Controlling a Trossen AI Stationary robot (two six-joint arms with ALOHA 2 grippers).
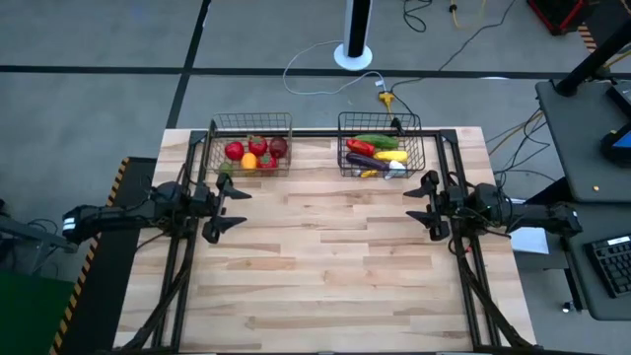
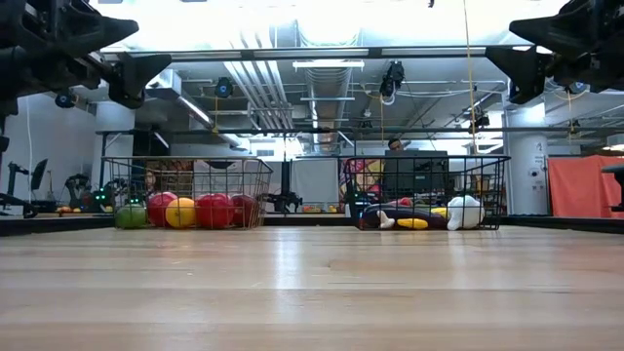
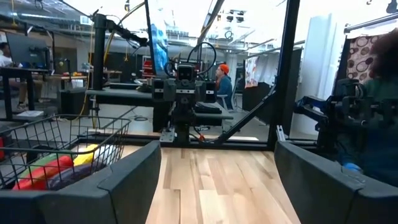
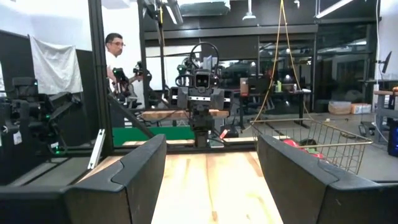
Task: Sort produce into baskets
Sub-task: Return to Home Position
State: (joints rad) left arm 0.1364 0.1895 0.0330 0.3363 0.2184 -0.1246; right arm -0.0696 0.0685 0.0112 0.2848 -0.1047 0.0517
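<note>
Left pincer: the left pincer (image 1: pixel 238 205) hangs over the left side of the surface (image 1: pixel 325 266). It is near the left basket (image 1: pixel 251 116) but not touching it. Its two fingers are spread wide and hold nothing.
Right pincer: the right pincer (image 1: pixel 418 205) hangs over the right side, near the right basket (image 1: pixel 380 115). It is spread wide too and holds nothing.
Why they sit so: they face each other, well apart, up off the wood. I think this is their resting place, clear of both baskets so nothing gets bumped.
Left basket: the round pieces (image 1: pixel 235 151) are in it, red, dark red, orange and green, all packed close.
Right basket: the long pieces (image 1: pixel 380 141) lie in it, green, red, yellow and purple, with a white piece (image 1: pixel 396 167) at one end.
Why sorted so: round ones seem to go one way and long ones the other.
Job: no food lies on the bare wood, so the sorting looks done.
</note>
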